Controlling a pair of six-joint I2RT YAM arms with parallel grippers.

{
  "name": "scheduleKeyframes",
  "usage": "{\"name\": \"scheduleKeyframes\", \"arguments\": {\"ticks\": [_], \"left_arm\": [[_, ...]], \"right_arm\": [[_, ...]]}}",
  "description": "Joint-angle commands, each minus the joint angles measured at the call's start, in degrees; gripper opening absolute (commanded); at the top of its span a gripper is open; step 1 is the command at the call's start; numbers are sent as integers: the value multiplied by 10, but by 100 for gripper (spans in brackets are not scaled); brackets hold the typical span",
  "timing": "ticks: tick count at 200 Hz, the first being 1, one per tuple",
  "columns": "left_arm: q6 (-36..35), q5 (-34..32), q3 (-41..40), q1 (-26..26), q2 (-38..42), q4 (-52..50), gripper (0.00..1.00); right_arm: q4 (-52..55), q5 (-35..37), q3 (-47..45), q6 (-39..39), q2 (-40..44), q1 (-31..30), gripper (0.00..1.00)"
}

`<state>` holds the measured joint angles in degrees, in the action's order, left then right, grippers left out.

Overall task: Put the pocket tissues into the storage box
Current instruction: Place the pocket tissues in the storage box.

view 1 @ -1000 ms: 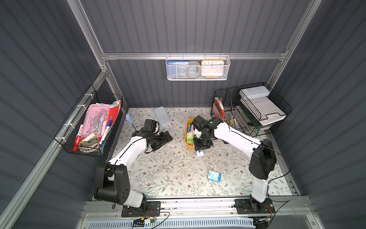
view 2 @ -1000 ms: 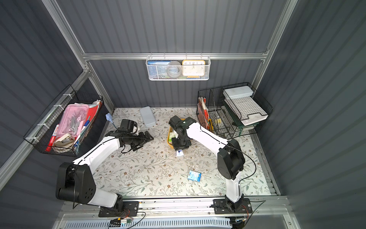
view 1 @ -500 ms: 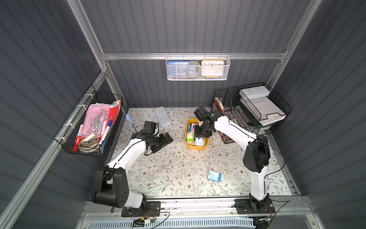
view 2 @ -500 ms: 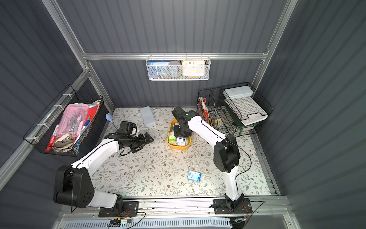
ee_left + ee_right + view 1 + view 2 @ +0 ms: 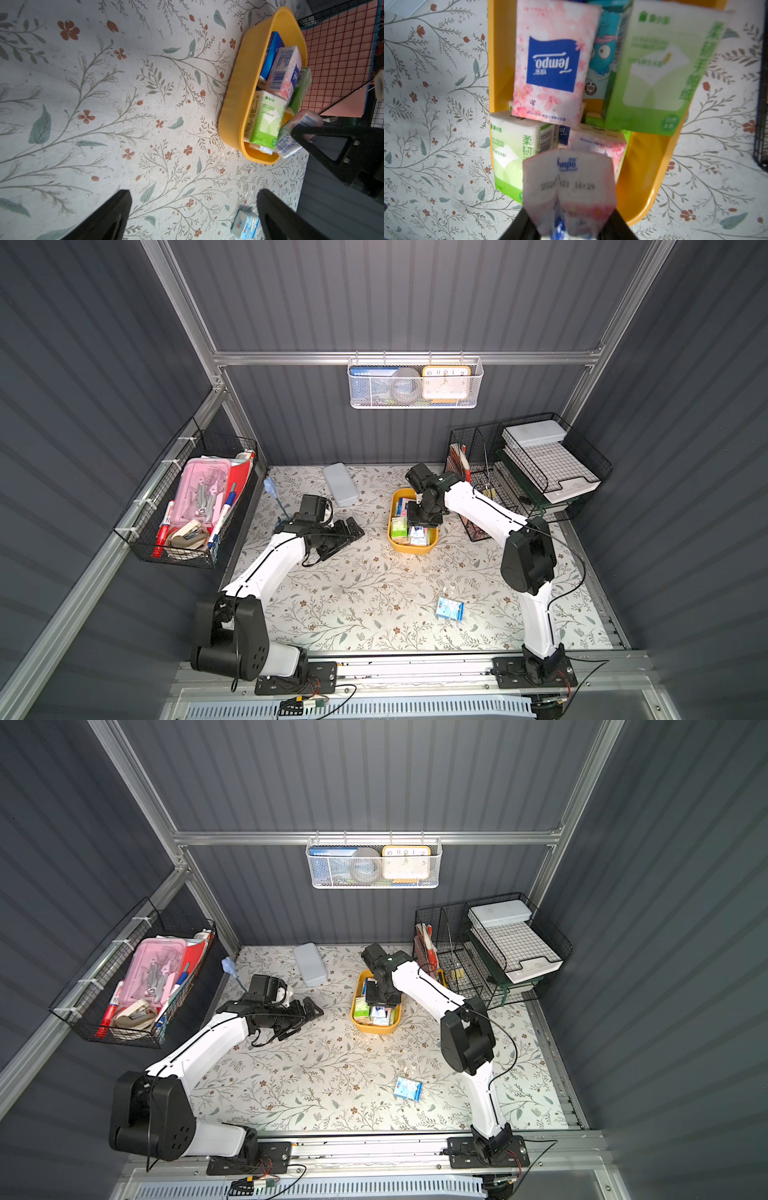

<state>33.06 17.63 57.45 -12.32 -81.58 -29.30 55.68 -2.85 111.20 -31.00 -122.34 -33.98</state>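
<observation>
Holding the right gripper (image 5: 423, 517) over the storage box (image 5: 412, 549) in a top view, release only above the pile. One light-blue packet (image 5: 449, 608) lies well outside the box.
Left wrist: the left gripper (image 5: 193, 195) is spread and empty.
Right wrist: one pink packet (image 5: 569, 187) is clamped, and at least five pocket tissues (image 5: 554, 62) lie inside the box.

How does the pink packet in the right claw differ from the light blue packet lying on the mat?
The pink packet is floral pink-white, the light blue packet pale blue. The pink packet is gripped by the right claw over the storage box; the light blue packet lies flat, untouched, on the mat away from it. Both are small wrapped tissue packs.
</observation>
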Motion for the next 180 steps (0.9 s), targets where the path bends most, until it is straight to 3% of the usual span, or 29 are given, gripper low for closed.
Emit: {"name": "scheduleKeyframes", "arguments": {"ticks": [1,47,97,147,180], "left_arm": [[0,6,-7,4,10,0,99],[1,-2,-10,3,18,-4,99],[3,-4,-14,4,20,-5,99],[0,4,-14,4,18,-1,99],[-10,10,-5,4,11,-4,99]], "right_arm": [[8,-6,25,1,-21,3,43],[29,-8,54,5,-47,3,48],[33,14,56,8,-41,3,65],[47,50,69,39,3,3,77],[39,37,8,105,66,1,79]]}}
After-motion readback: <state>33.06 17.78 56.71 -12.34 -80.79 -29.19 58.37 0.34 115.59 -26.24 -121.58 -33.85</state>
